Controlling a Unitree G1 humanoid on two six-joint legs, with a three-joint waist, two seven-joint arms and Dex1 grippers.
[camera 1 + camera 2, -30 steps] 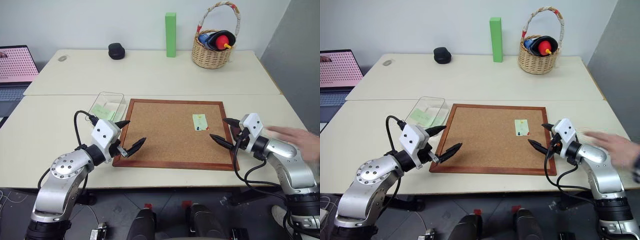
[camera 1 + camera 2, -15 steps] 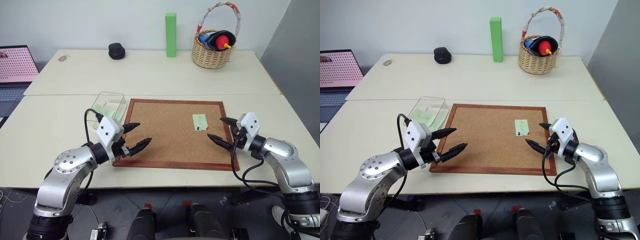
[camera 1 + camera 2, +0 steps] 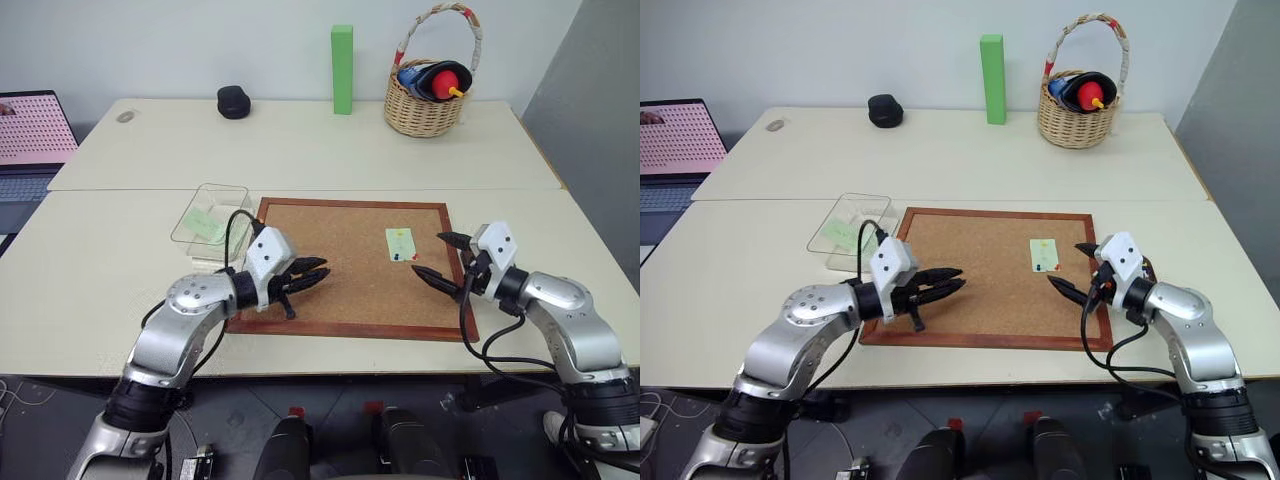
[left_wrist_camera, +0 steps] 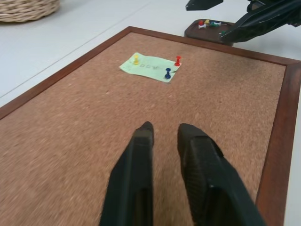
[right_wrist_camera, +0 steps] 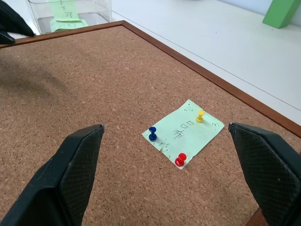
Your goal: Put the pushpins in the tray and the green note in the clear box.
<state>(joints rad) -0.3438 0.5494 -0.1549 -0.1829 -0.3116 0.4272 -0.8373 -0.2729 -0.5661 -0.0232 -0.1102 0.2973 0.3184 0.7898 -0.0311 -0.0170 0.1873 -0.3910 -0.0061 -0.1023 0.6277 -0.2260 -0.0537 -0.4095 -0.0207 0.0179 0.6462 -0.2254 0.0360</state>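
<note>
The green note (image 5: 183, 133) lies flat on the cork board (image 3: 340, 300), near the board's right edge and a little toward its far side. Three pushpins stand in the note: a yellow pin (image 5: 200, 115), a blue pin (image 5: 152, 133) and a red pin (image 5: 180, 159). On the table just beyond the board's right edge sits the tray (image 4: 210, 29), with a few pins in it already. Just off the board's far left corner rests the clear box (image 3: 211, 213), which holds pale green paper slips (image 5: 67, 14).

The right gripper (image 3: 440, 257) hovers over the board's right edge, between the tray and the note, its two black fingers (image 5: 77, 174) spread wide with nothing between them; the note lies in line with the gap. The left gripper (image 3: 312, 275) hangs over the board's near left part, well apart from the note and pointing toward it, its fingers (image 4: 136, 165) drawn narrow with only a slim gap and gripping nothing.

Beyond the board's far edge, well apart from it, stand a tall green block (image 3: 342, 68), a wicker basket (image 3: 425, 105) with coloured items inside, and a small black object (image 3: 232, 101). A laptop (image 3: 28, 135) sits far off the board's left side.
</note>
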